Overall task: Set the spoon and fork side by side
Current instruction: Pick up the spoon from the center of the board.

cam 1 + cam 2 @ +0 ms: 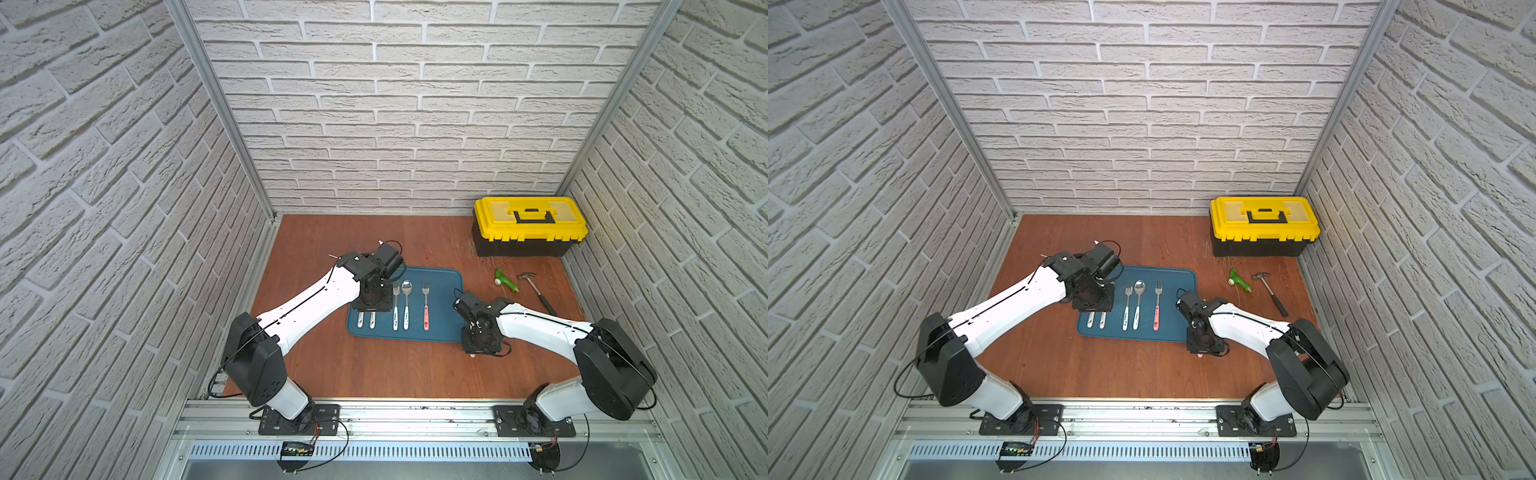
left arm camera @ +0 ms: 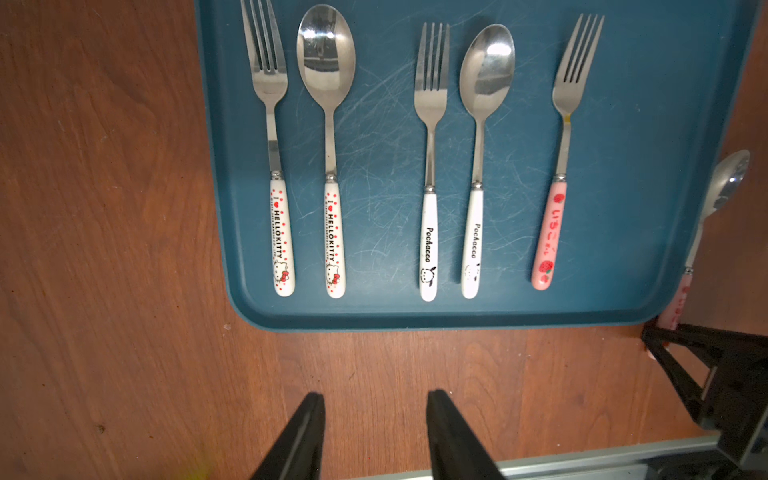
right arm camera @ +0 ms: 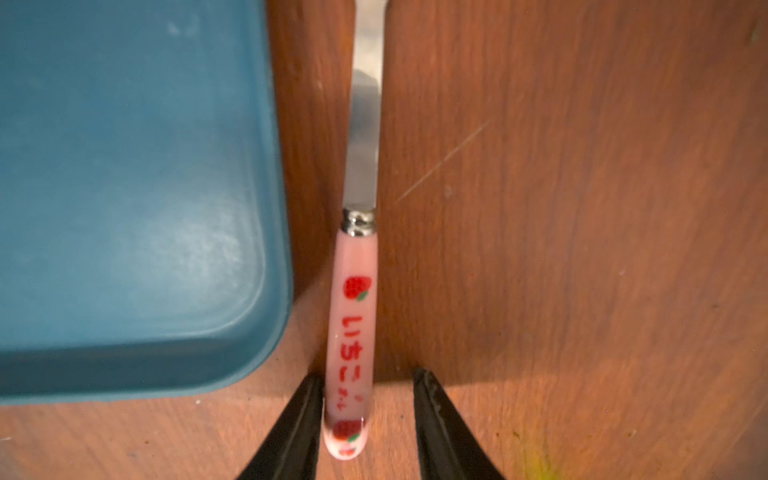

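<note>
The right arm [image 1: 536, 328] is poising its jaws spread around the handle of the pink spoon [image 3: 353, 332], which is lying on the bench [image 1: 374, 365] just beside the lower right corner of the tray [image 1: 444, 278]. The pink fork [image 1: 425, 309] is lying on the tray, and the left arm [image 1: 307, 303] is hanging its jaws spread and empty.

You see a matt blue plastic tray [image 2: 665, 124], scuffed with fine scratches, and a smooth wood-grain table [image 2: 104, 208]. The spoon [image 3: 357, 257] and fork [image 2: 561, 166] are polished metal with glossy pink handles.
</note>
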Motion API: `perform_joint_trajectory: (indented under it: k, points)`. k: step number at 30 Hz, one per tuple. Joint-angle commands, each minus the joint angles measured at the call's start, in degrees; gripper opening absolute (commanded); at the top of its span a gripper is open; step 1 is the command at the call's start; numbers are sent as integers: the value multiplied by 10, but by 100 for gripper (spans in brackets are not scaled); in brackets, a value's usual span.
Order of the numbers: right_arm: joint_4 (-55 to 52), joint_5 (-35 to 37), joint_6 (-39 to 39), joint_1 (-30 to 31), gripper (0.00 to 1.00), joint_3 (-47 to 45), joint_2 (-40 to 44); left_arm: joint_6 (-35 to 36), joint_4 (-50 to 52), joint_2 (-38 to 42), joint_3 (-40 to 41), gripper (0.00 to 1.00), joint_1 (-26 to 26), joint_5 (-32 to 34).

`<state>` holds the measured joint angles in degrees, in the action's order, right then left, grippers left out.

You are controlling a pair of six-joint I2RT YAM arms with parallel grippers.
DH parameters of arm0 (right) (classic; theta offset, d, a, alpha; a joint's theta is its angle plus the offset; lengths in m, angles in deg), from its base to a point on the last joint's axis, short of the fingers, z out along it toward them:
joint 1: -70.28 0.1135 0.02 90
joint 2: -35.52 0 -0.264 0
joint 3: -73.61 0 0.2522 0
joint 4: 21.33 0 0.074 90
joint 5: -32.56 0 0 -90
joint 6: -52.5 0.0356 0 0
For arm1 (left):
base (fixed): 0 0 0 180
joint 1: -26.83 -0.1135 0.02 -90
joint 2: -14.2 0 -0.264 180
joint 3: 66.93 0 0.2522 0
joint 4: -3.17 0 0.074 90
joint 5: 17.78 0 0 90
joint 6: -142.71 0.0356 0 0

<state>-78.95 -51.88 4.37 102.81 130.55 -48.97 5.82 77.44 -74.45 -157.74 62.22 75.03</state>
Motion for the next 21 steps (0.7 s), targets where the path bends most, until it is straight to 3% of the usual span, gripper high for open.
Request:
perform_joint_trajectory:
  k: [1, 21]
  points:
    - [6, 19, 17, 4, 35, -8, -4, 7, -14, 17, 13, 45, -3, -3]
    - [10, 30, 24, 3, 17, -27, 50, 10, -17, 19, 15, 45, -4, 1]
